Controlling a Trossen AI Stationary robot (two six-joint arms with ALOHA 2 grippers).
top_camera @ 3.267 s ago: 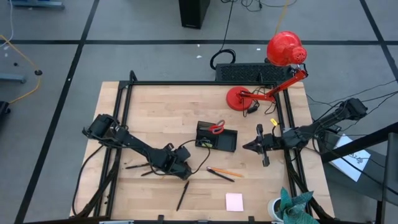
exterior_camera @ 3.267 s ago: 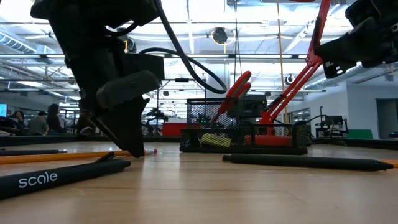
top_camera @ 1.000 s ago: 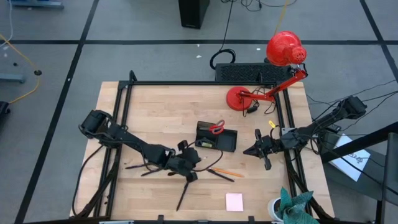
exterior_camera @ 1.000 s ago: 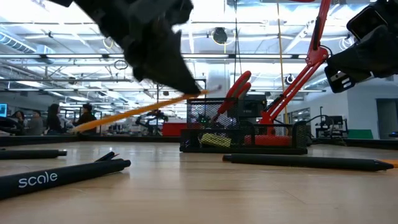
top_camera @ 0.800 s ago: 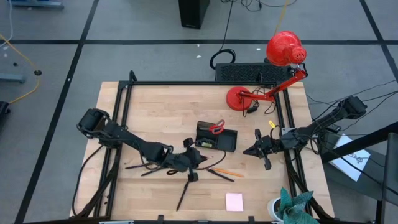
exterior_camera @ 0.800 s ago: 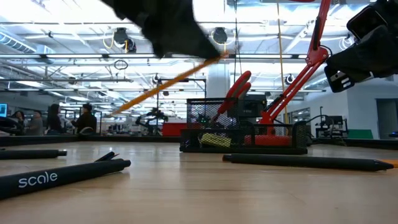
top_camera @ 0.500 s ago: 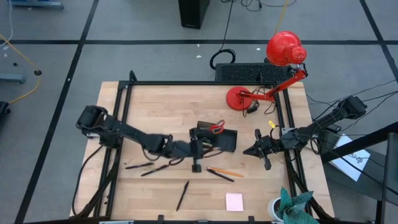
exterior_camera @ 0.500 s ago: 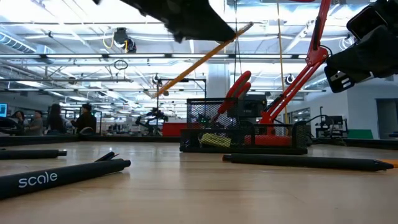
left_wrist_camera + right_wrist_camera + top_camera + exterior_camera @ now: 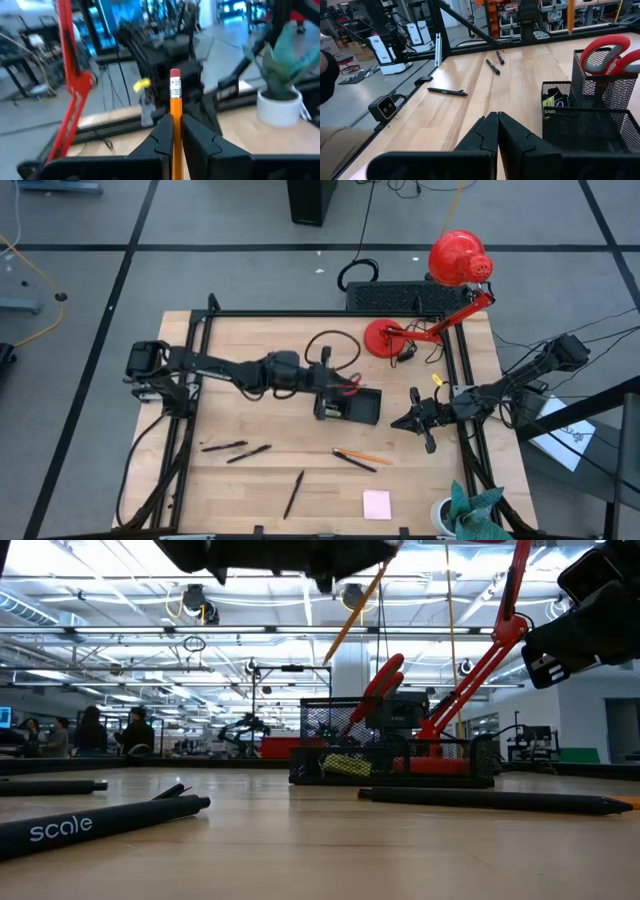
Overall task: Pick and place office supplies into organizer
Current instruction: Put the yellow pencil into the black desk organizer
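My left gripper (image 9: 327, 380) is shut on an orange pencil (image 9: 175, 102) above the black mesh organizer (image 9: 347, 406), which holds red-handled scissors (image 9: 348, 386). In the low view the pencil (image 9: 358, 612) slants down from the gripper, over the organizer (image 9: 392, 755). Its lower part also shows in the right wrist view (image 9: 570, 15). My right gripper (image 9: 396, 421) waits right of the organizer, shut and empty (image 9: 497, 119). My left gripper pinches the pencil's shaft (image 9: 175, 112) between its two fingers, a short way below the eraser end (image 9: 174, 75), which sticks out past the fingertips. The pencil hangs slanting below the gripper, its point end (image 9: 328, 658) lowest, clear of the table and the organizer.
Black pens (image 9: 222, 446) (image 9: 249, 452) (image 9: 293, 494) lie at the near left. Another pencil and pen (image 9: 358, 458) lie near the organizer, and a pink sticky pad (image 9: 376, 504) lies by the near edge. A red lamp (image 9: 458, 260) stands far right, a potted plant (image 9: 468, 510) near right.
My left gripper has risen and gone toward the table's far edge and a little right, from near the pens to above the organizer. The pencil has gone with it, lifted high, and has tipped from a shallow slant to a steep one.
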